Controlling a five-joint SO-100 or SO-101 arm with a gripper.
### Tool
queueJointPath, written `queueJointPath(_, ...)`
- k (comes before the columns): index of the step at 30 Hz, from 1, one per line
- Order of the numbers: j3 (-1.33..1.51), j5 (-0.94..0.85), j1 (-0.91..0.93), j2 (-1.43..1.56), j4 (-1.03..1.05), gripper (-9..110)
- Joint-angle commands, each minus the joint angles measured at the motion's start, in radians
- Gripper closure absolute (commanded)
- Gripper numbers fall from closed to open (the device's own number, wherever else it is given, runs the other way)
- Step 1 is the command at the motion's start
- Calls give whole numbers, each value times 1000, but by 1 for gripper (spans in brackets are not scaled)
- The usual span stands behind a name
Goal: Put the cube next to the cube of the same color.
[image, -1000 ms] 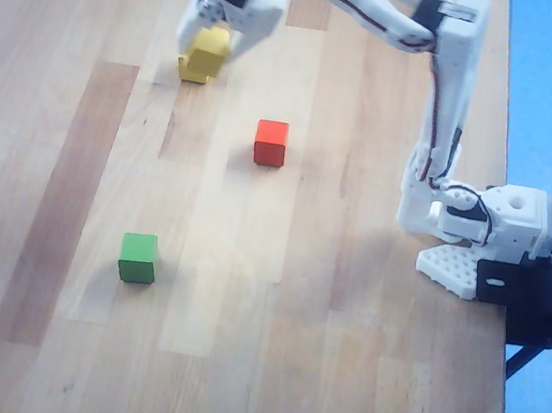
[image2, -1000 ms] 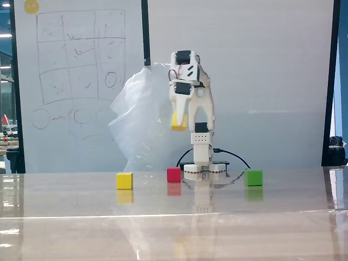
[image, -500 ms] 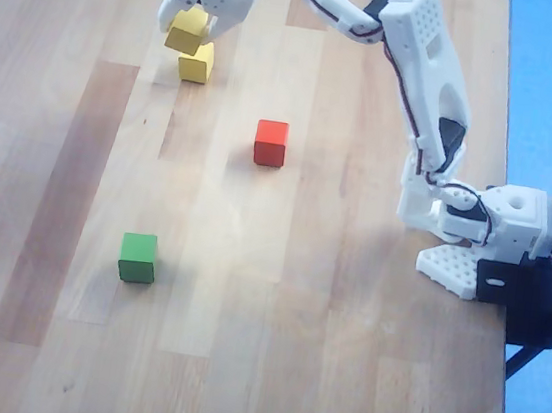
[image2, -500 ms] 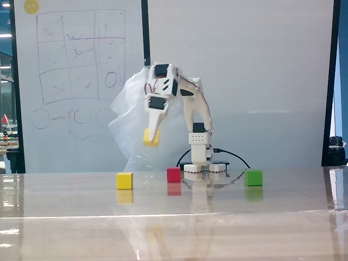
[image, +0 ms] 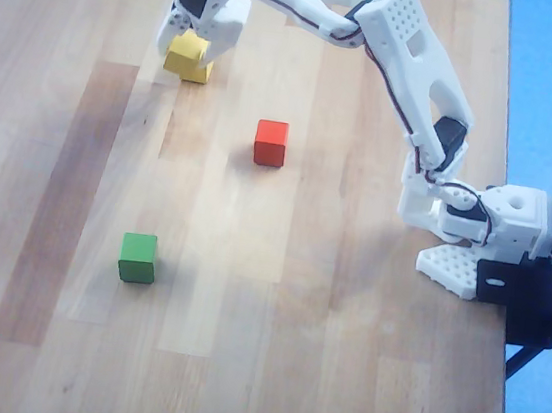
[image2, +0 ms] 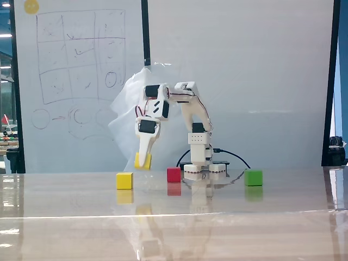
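My gripper (image: 187, 51) (image2: 143, 161) is shut on a yellow cube (image: 185, 53) (image2: 143, 161) and holds it a little above the table. The other yellow cube (image2: 124, 180) rests on the wood just left of the held one in the fixed view. From overhead the held cube covers most of it, leaving only a strip of that cube (image: 199, 74) visible at the lower right.
A red cube (image: 271, 142) (image2: 173, 174) lies mid-table and a green cube (image: 138, 257) (image2: 253, 177) farther from the arm's reach. The arm's base (image: 494, 233) stands at the right edge of the wooden table (image: 289, 349) in the overhead view.
The arm has stretched out and dropped, carrying the held yellow cube from high above the table down to just above the surface beside the resting yellow cube.
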Motion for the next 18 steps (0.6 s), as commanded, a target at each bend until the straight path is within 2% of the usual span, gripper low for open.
queueJointPath(1,-109,2,-5,6,-23,102)
queueJointPath(11,-124,2,-5,-69,-26,102)
queueJointPath(18,-124,-5,6,-84,-109,101)
